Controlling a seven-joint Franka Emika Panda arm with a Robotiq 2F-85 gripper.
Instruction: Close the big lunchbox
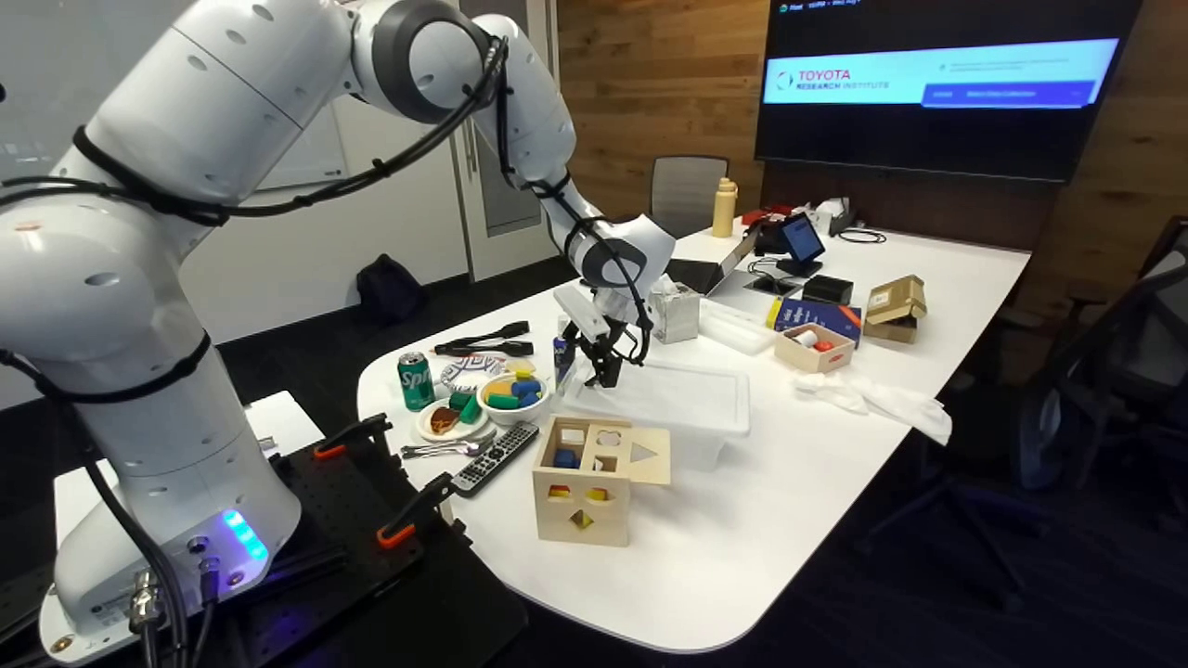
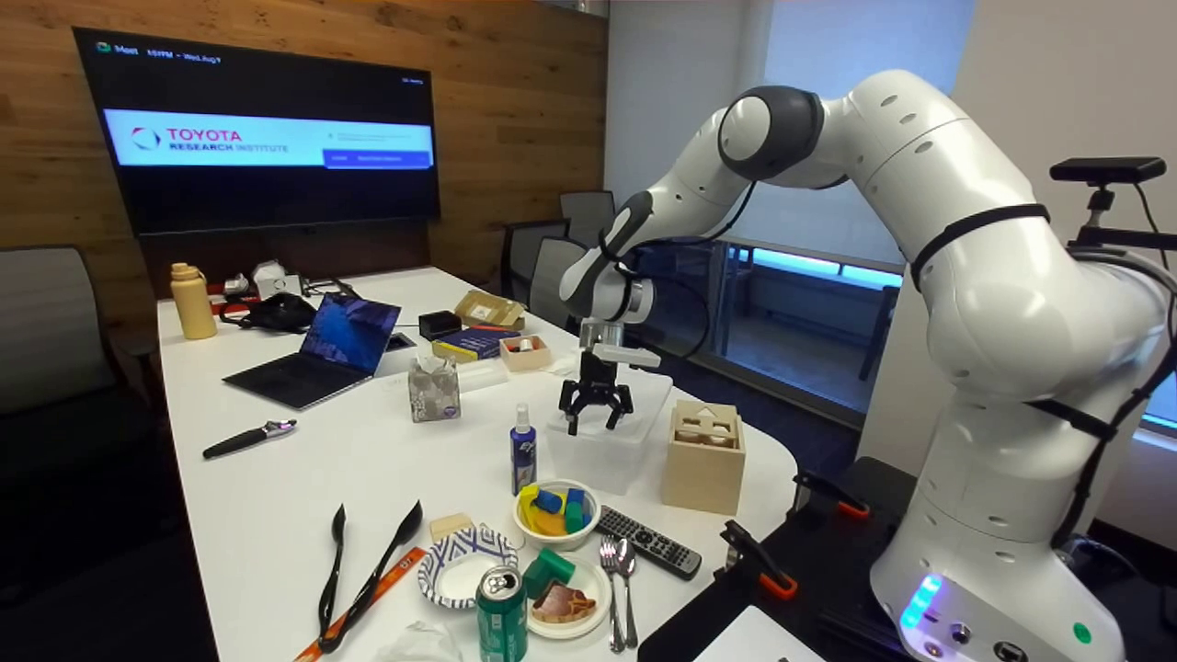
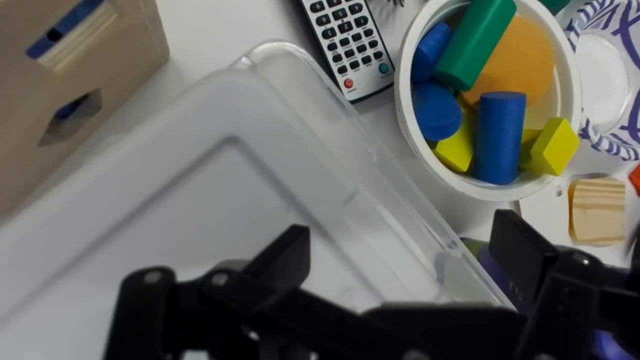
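- Lunchbox (image 1: 698,452) sits toward the table (image 1: 668,594) edge nearest the robot (image 2: 965,322), wooden box (image 2: 703,478) between it and that edge.
- Lid (image 3: 165,215) on top; strip of clear rim (image 3: 372,155) shows past it on the side by the bowl (image 3: 480,191).
- Gripper (image 2: 593,425) above that rim, fingers (image 3: 285,255) apart; in wrist view one's over the lid, one past the rim. Contact: can't tell.
- Soda can (image 1: 416,382) near a rounded table corner.
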